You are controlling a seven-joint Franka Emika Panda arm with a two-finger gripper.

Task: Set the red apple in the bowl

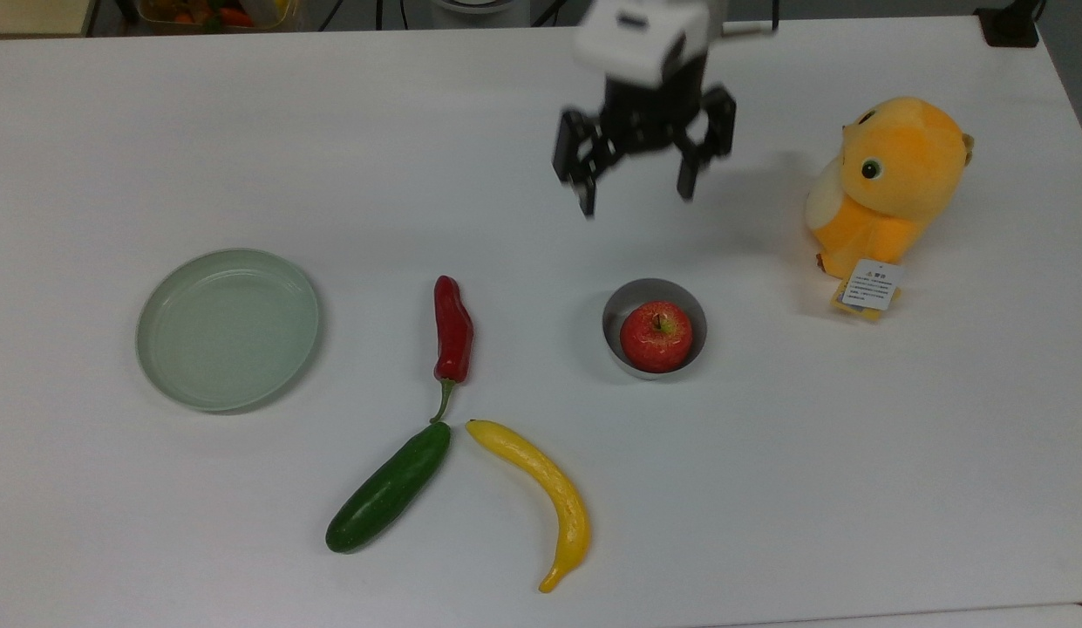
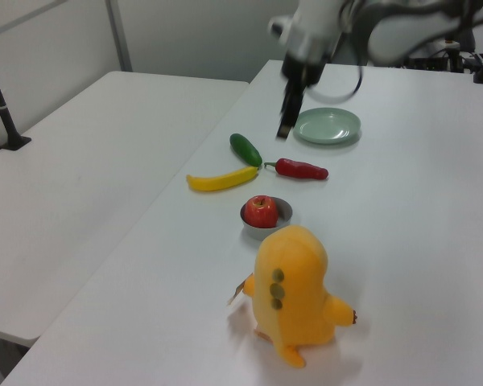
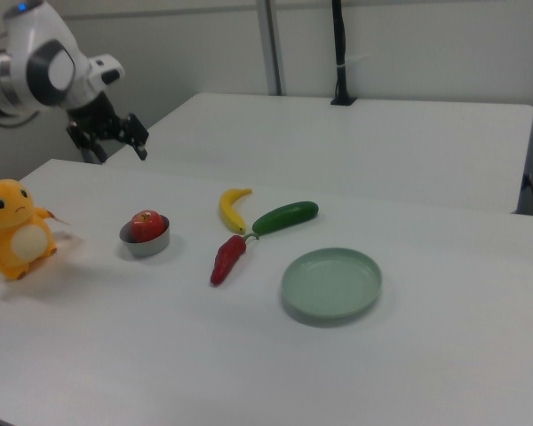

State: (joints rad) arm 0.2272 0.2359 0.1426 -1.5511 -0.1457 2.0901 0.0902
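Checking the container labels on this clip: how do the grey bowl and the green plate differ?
The bowl is small, grey and deep-sided; the plate is wider, shallow and pale green. The bowl holds the red apple; the plate holds nothing. In the top view, the bowl sits right of the chili pepper, the plate left. Both are round and rest on the table.
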